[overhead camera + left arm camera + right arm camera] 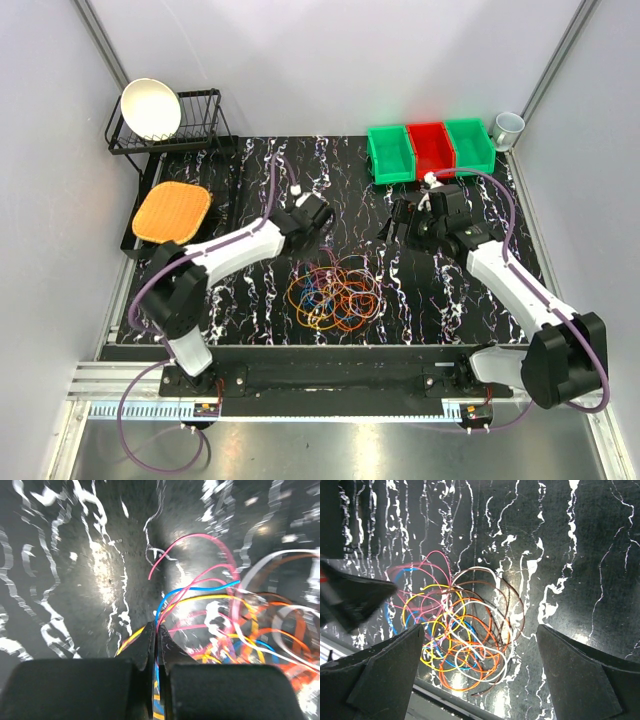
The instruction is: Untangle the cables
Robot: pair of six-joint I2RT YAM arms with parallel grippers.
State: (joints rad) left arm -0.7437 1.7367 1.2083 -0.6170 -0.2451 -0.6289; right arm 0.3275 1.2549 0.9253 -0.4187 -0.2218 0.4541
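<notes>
We are looking at the cables (pixel 335 295) lying as one loose knot of thin wire loops on the black marbled worktop (pixel 345 200), well apart from the red bin (pixel 430 148) and toward the arm bases from it. The loops are overlapping in orange, yellow, blue, pink, white and brown, with orange showing most, and a few pink strands are arching up clear of the heap. The left end effector (pixel 156 627) is pressing its fingers together, pinching blue and pink strands at the edge of the knot that faces the bin. The right end effector (pixel 480 627) is hanging with its fingers spread wide, gripping nothing, roughly between the red bin and the knot.
</notes>
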